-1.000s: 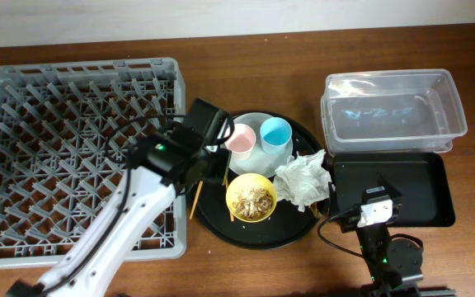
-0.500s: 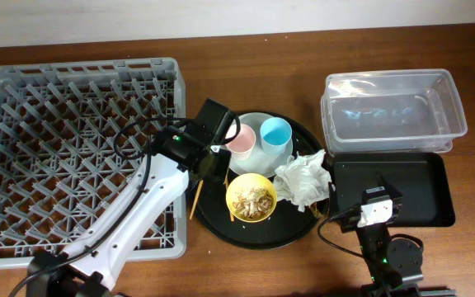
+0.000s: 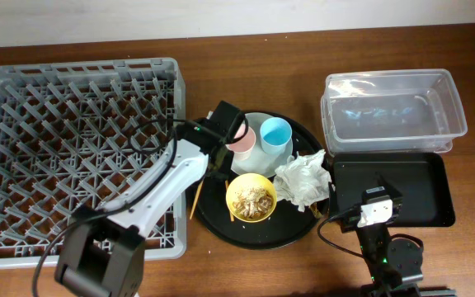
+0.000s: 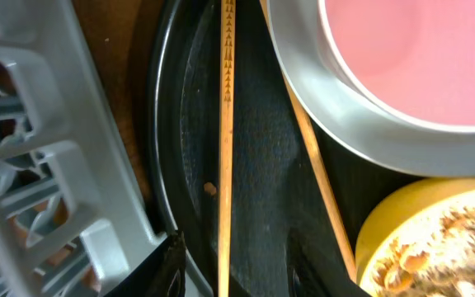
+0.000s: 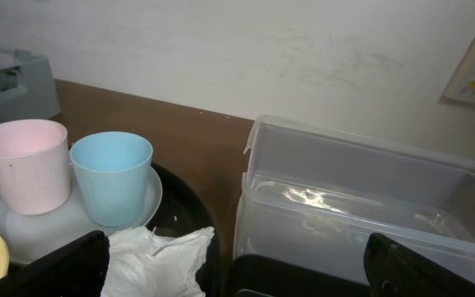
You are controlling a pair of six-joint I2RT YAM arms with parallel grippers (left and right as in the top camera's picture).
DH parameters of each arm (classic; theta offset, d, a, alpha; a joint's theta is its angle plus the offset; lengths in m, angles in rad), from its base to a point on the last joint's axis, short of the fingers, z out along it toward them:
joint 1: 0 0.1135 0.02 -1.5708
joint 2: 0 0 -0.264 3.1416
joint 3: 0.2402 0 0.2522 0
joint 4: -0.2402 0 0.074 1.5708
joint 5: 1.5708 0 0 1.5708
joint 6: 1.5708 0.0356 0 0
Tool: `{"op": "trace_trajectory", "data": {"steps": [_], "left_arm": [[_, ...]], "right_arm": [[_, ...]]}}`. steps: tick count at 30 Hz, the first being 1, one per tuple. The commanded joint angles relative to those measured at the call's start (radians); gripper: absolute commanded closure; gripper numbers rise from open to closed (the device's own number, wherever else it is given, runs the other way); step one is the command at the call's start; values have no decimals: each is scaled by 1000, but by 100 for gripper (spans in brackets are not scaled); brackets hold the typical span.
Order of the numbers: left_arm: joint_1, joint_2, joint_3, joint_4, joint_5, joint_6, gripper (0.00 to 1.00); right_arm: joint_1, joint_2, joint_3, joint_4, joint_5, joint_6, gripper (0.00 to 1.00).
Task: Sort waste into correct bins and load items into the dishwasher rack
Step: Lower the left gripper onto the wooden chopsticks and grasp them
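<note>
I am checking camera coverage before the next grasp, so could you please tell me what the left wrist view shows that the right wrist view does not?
Only the left wrist view shows the wooden chopsticks lying on the round black tray, one running between the fingers of the partly open left hand. Only the right wrist view shows the blue cup, the crumpled napkin and the clear plastic tub. Both show the pink cup, the grey-green plate and the yellow bowl.

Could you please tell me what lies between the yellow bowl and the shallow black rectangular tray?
In the overhead view, the crumpled white napkin lies between the yellow bowl and the black rectangular tray.
</note>
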Motion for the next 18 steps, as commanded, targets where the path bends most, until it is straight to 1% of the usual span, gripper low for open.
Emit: {"op": "trace_trajectory", "data": {"steps": [1,7,10,12,18], "left_arm": [[-1,76,-10,13,-18,-17,64],[0,151,-10,35,-19,-17,64],[0,187,-10,43,-19,-17,69],[0,197,-11,45,-28,-17,71],[0,200,-13,53,-34,-17,72]], "right_arm": [[3,-6,-5,-4,-5,1,1],[3,-6,-5,-4,-5,1,1],[3,-6,-5,-4,-5,1,1],[3,-6,-5,-4,-5,1,1],[3,-6,-5,-4,-5,1,1]]}}
